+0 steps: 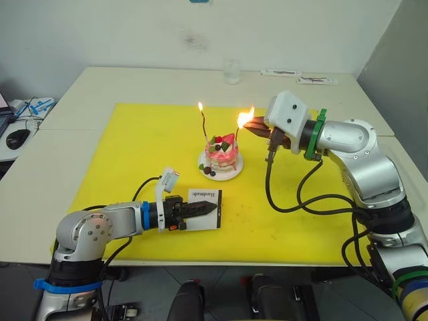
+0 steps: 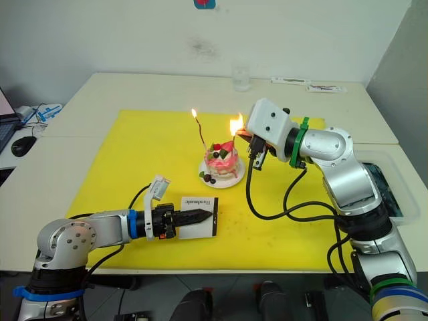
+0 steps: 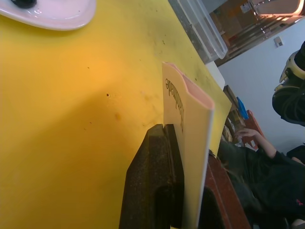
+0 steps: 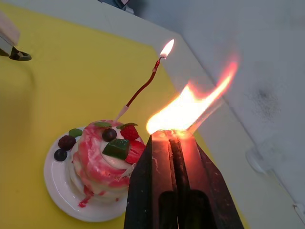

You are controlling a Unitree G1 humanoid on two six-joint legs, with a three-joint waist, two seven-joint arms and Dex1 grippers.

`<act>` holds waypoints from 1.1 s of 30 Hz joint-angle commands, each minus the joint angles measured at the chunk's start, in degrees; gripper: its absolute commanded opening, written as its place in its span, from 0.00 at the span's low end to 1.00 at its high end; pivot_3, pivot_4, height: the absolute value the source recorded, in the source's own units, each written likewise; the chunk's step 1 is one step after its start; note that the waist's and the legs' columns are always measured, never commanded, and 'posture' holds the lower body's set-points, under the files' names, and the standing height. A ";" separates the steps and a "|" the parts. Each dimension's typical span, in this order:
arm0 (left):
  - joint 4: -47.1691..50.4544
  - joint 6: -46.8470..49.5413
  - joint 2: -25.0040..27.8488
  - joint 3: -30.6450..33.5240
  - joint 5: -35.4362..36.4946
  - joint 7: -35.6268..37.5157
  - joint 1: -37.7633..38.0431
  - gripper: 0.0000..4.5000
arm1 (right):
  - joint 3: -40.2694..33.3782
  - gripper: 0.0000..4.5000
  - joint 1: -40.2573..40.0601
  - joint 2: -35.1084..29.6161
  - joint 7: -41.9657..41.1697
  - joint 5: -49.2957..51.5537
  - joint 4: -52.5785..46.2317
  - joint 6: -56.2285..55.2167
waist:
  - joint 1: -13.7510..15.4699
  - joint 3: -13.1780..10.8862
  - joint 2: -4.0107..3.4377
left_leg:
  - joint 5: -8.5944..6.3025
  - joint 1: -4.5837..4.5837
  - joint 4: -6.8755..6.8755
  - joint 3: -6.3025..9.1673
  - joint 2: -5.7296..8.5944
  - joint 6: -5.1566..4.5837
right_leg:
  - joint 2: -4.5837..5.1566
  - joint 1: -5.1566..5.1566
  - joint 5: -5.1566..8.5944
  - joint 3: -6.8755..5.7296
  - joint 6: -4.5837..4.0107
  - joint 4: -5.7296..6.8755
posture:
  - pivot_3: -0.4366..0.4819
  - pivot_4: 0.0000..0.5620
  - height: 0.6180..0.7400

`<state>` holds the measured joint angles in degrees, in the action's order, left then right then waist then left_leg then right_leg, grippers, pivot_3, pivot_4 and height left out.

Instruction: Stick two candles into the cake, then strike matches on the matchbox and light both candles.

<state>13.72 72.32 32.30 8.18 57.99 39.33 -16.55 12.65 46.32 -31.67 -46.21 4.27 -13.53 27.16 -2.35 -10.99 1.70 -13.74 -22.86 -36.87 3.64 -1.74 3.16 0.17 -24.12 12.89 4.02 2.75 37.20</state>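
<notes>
The pink-and-white cake (image 1: 222, 152) sits on its small white plate (image 1: 231, 173) at the middle of the yellow mat. Two thin candles stand in it. The left candle (image 1: 203, 126) burns with a small flame. The right candle (image 1: 236, 136) has its tip inside a large flame at my right gripper (image 1: 251, 126), which is shut on a burning match; the stick itself is hidden by fire at the fingertips (image 4: 159, 143). My left gripper (image 1: 211, 208) is shut on the white matchbox (image 1: 205, 196), holding it roughly flat just above the mat in front of the cake.
A yellow mat (image 1: 134, 160) covers the table's middle. A clear glass (image 1: 231, 70) and flat packets (image 1: 317, 81) lie at the back. A clear bin (image 2: 384, 184) is at the right. My right arm's cable (image 1: 294, 204) loops over the mat. A seated person (image 3: 267, 164) is beyond the table.
</notes>
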 commanded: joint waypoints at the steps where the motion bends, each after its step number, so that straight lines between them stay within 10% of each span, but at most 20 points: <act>1: 2.27 -0.31 -0.19 -0.07 1.26 0.04 -0.67 0.00 | -0.17 0.00 2.27 0.59 0.72 -1.23 0.50 -2.35 | 0.00 0.00 0.00 | 0.00 0.00 0.00 0.00 0.00 0.00 | 0.00 0.00 0.00 0.00 0.00 0.00 | 0.48 0.27 1.00; 33: 1.97 -0.75 -0.17 -0.57 0.89 0.52 -1.03 0.00 | -0.36 0.00 2.17 0.74 -1.12 -2.89 3.37 -4.02 | -0.01 0.00 -0.01 | 0.00 0.00 0.00 0.00 0.00 0.00 | 0.00 0.00 -0.01 0.00 0.01 0.00 | 0.48 0.27 1.00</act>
<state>13.92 72.19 31.82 7.64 58.04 39.34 -16.74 13.17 48.05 -30.60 -47.38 1.30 -8.57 23.44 -2.35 -10.99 1.69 -13.74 -22.86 -36.86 3.64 -1.74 3.16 0.17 -24.13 12.88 4.02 2.76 37.20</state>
